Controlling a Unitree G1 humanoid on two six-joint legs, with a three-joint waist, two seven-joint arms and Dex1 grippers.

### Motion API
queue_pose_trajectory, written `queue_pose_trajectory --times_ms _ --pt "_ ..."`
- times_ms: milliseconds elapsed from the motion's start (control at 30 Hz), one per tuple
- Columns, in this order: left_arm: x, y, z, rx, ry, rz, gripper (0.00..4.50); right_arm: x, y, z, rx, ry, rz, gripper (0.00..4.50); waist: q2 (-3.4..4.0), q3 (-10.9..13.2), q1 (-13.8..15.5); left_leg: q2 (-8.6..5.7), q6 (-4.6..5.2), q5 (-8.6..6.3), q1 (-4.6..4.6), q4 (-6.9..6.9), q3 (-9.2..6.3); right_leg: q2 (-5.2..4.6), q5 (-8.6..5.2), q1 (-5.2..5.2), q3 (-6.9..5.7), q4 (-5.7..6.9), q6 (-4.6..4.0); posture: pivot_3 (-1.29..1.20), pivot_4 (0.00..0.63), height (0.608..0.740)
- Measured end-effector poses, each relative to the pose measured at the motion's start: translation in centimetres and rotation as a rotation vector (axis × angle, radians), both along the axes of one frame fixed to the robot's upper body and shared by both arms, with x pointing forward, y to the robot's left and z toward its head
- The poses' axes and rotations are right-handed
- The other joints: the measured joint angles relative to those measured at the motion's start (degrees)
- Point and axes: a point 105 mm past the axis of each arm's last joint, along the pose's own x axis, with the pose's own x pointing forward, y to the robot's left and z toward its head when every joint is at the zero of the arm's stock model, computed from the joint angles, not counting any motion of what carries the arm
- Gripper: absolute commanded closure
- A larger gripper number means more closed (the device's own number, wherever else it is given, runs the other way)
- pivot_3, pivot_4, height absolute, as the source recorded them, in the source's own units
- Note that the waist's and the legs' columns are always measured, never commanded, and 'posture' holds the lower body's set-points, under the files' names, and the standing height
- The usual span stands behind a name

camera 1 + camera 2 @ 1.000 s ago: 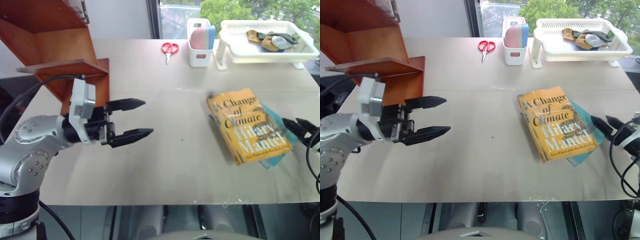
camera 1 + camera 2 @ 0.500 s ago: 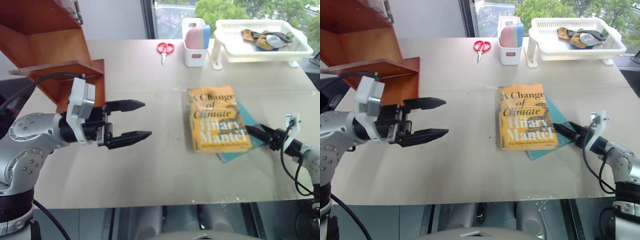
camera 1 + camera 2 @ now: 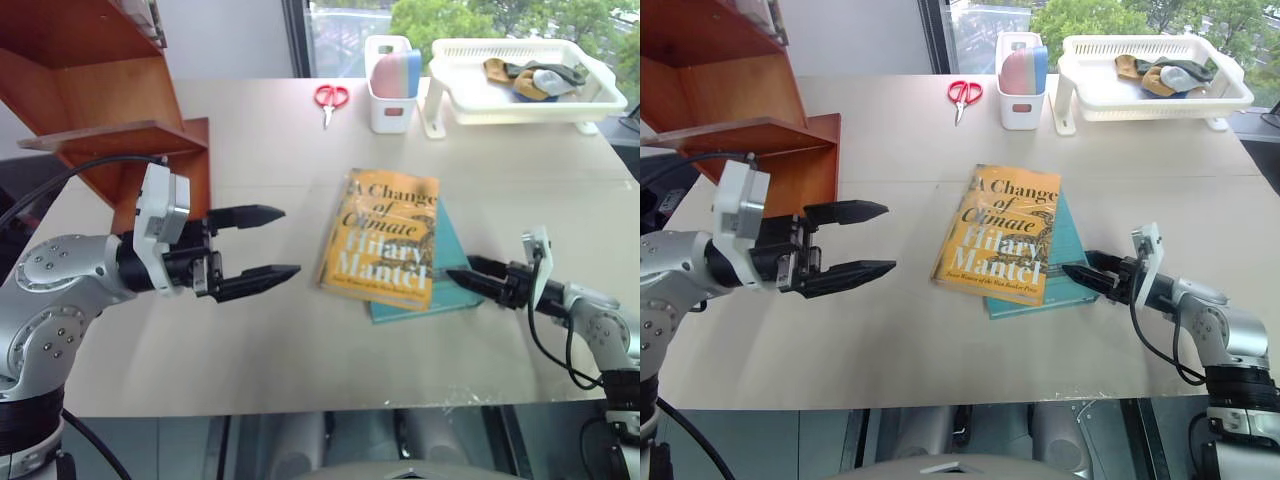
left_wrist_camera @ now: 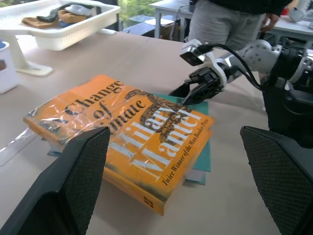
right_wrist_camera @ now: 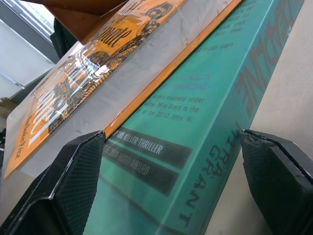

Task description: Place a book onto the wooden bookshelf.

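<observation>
While lying flat near the middle of the pale tabletop (image 3: pixel 300 140), stacked askew on top of a teal book (image 3: pixel 445 290): yellow-orange book (image 3: pixel 383 236), glossy cover up, white lettering reading "Hilary Mantel". Well apart from the reddish-brown wooden bookshelf (image 3: pixel 100 90) at the far left of the tabletop, with bare boards and a slanted side panel.

To the left of the books, hovering level above the tabletop and pointing right toward them: left pincer (image 3: pixel 290 241), released, black fingers spread wide, grasping nothing.

At the right, pointing left at the near right edge of the teal book: right pincer (image 3: pixel 459 268), released, fingers spread with that book's edge between them. Contact hard to judge.

Along the far side: red scissors (image 3: pixel 331 97), a white holder (image 3: pixel 392 110), a white basket (image 3: pixel 470 95) with cloths inside.
</observation>
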Motion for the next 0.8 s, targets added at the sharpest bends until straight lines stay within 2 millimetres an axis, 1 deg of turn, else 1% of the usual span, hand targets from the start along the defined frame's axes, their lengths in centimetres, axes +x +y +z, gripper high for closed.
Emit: queue_pose_trajectory --times_ms 67,100,233,300,400,500,567,667,800 --pt "0.8 0.2 -0.6 -0.062 0.032 0.053 0.02 -0.3 -0.5 0.1 -0.010 -0.025 0.000 0.00 0.00 0.0 0.2 -0.03 0.00 0.00 -0.01 0.00 -0.01 -0.03 0.00 0.00 -0.01 0.02 0.00 0.00 0.150 0.740" --pt "1.4 0.2 -1.4 -0.124 0.087 0.088 0.02 -0.5 -1.4 0.7 -0.024 -0.072 -0.006 0.00 -0.01 0.0 0.4 -0.06 0.00 0.00 -0.02 0.01 -0.02 -0.05 0.00 0.00 -0.02 0.01 0.01 0.00 0.150 0.740" --pt "3.1 0.2 -4.6 -0.181 0.276 0.138 0.02 -1.3 -3.5 2.3 -0.087 -0.180 0.006 0.00 -0.06 0.0 0.7 -0.12 0.00 0.00 -0.02 0.04 -0.05 -0.03 0.00 0.01 -0.04 0.02 0.02 0.00 0.150 0.740" --pt "4.2 -0.3 -5.9 -0.208 0.372 0.133 0.02 -2.0 -4.6 3.1 -0.140 -0.224 0.022 0.00 -0.08 0.0 1.1 -0.16 0.00 0.00 -0.02 0.05 -0.06 0.01 0.00 0.00 -0.06 0.04 0.02 0.00 0.150 0.740" --pt "5.9 -0.8 -6.8 -0.230 0.458 0.124 0.02 -3.1 -5.3 4.6 -0.193 -0.276 0.055 0.00 -0.09 0.0 1.4 -0.20 0.00 0.01 -0.04 0.09 -0.12 0.01 0.00 0.01 -0.11 0.05 0.02 0.00 0.150 0.740" --pt "7.4 -1.4 -7.6 -0.187 0.505 0.133 0.02 -4.6 -5.2 6.9 -0.207 -0.334 0.099 0.00 -0.09 0.1 1.4 -0.24 0.00 0.00 -0.08 0.09 -0.13 0.00 0.00 0.02 -0.10 0.01 0.02 0.00 0.150 0.740" --pt "8.4 -2.4 -7.7 -0.223 0.560 0.120 0.02 -6.1 -4.8 8.2 -0.210 -0.353 0.130 0.00 -0.11 0.1 1.5 -0.24 0.00 0.00 -0.10 0.08 -0.19 -0.03 0.00 0.03 -0.16 0.00 0.03 0.00 0.150 0.740" --pt "9.6 -3.5 -8.5 -0.281 0.698 0.108 0.02 -8.7 -3.7 9.3 -0.213 -0.340 0.189 0.00 -0.16 0.1 1.6 -0.25 0.00 0.00 -0.16 0.09 -0.28 -0.03 0.00 0.04 -0.26 -0.01 0.03 0.00 0.150 0.740" --pt "10.5 -5.2 -9.5 -0.346 0.878 0.076 0.02 -10.4 -2.2 10.6 -0.213 -0.359 0.215 0.00 -0.22 0.1 1.3 -0.27 0.00 0.01 -0.15 0.21 -0.28 -0.04 0.00 0.04 -0.24 0.05 0.05 0.00 0.150 0.740"
